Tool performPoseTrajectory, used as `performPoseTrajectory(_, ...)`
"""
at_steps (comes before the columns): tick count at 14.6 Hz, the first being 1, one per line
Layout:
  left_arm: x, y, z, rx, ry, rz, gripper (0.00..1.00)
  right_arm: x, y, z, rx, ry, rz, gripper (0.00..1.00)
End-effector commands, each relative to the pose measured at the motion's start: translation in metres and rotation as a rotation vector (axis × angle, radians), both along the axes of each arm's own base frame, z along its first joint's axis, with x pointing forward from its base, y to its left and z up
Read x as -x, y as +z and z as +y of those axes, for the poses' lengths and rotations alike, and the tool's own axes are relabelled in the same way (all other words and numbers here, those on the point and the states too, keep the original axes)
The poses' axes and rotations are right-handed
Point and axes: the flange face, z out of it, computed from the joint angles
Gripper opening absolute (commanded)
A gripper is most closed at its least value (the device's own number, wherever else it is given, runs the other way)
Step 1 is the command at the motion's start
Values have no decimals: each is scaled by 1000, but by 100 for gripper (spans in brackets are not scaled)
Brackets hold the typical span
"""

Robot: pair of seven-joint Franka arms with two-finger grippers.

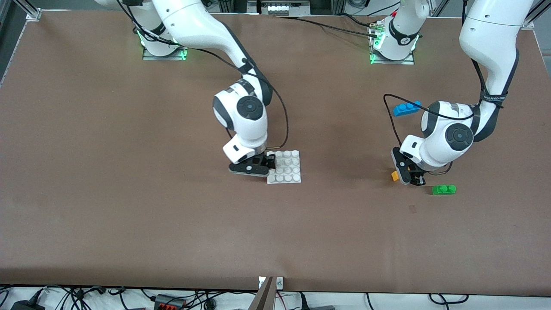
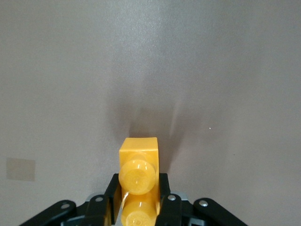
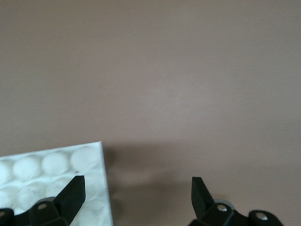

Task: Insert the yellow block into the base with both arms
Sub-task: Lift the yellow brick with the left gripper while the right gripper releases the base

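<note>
left gripper [image 2: 136,209] clamped on small orange-yellow two-stud plastic brick [image 2: 138,167]; right gripper [image 3: 136,193] spread wide at flat white studded square plate [image 1: 284,167]; next, likely carrying brick to plate.

Yellow block [image 2: 138,165] glossy smooth plastic; base [image 1: 285,167] glossy white plastic; table [image 1: 129,172] matt brown.

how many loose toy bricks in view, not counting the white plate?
3. Small orange-yellow plastic two-stud brick in the left gripper's jaws; green two-stud brick beside it on the table; blue three-stud brick nearer the bases.

White jointed arms [image 1: 241,116] — black joint bands, black cables, black hands.
</note>
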Motion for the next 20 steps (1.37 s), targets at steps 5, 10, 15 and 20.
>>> performPoseTrajectory(5,-15,53,-46,6,-72,43,8,-45,118,-133,-66,80,209,100)
performPoseTrajectory(10,-8,89,-143,58,35,92,5,-55,191,-272,-66,109,331,100)
performPoseTrajectory(15,10,115,-265,76,-41,140,1,-31,279,-413,-104,173,345,100)
performPoseTrajectory(20,21,108,-331,35,38,197,1,-12,291,-493,-91,245,389,100)
